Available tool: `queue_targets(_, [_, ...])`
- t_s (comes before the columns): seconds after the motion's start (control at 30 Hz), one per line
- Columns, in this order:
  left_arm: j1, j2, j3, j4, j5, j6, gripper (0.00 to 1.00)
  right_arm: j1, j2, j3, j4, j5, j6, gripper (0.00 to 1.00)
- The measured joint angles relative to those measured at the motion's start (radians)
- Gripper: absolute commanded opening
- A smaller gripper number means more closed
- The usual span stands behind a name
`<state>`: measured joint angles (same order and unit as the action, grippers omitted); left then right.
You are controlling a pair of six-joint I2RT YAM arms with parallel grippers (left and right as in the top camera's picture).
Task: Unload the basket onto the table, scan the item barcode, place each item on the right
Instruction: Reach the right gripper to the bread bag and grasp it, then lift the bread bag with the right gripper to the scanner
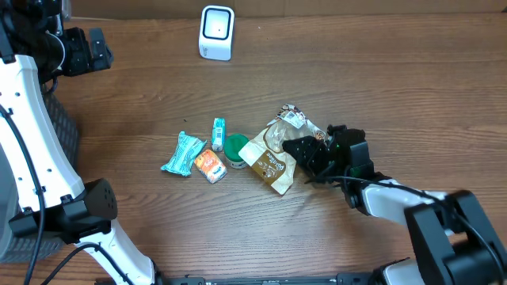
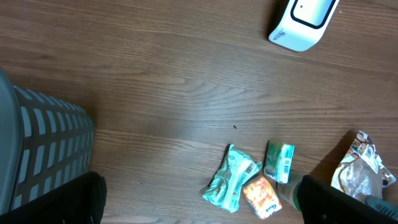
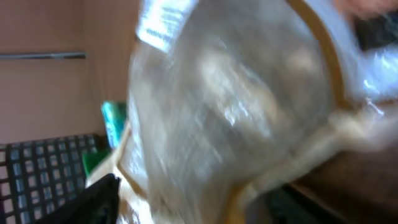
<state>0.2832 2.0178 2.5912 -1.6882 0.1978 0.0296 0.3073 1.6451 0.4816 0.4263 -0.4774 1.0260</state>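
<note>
Overhead looks down on table [image 1: 380, 79]; L wrist high, shares scanner [image 1: 216, 32]; R wrist close-up on bag [image 3: 236, 112].

the left arm [image 1: 24, 119] wears long, glossy white link shells joined by rounded matte black joint housings, with thin black cables [image 1: 30, 178] running loose along its side. the right arm [image 1: 392, 202] carries the same livery: a smooth white shell between blocky black housings, its far end all black, thin black wire alongside.
</note>
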Motion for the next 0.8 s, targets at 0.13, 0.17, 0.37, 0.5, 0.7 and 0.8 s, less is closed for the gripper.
queue_targets(0.13, [0.0, 0.0, 0.0, 0.0, 0.0, 0.0, 1.0, 0.019, 0.109, 0.024, 0.084, 0.009, 0.043, 0.42])
queue_targets(0.17, [0.0, 0.0, 0.0, 0.0, 0.0, 0.0, 1.0, 0.024, 0.124, 0.037, 0.09, 0.011, 0.051, 0.35])
queue_targets(0.37, [0.0, 0.0, 0.0, 0.0, 0.0, 0.0, 1.0, 0.029, 0.149, 0.046, 0.093, 0.004, 0.061, 0.19])
queue_targets(0.5, [0.0, 0.0, 0.0, 0.0, 0.0, 0.0, 1.0, 0.027, 0.142, 0.055, 0.083, -0.026, 0.004, 0.11])
queue_targets(0.7, [0.0, 0.0, 0.0, 0.0, 0.0, 0.0, 1.0, 0.013, 0.021, 0.179, -0.328, -0.069, -0.186, 0.05])
queue_targets(0.8, [0.0, 0.0, 0.0, 0.001, 0.0, 0.0, 1.0, 0.008, -0.04, 0.306, -0.612, -0.068, -0.338, 0.04])
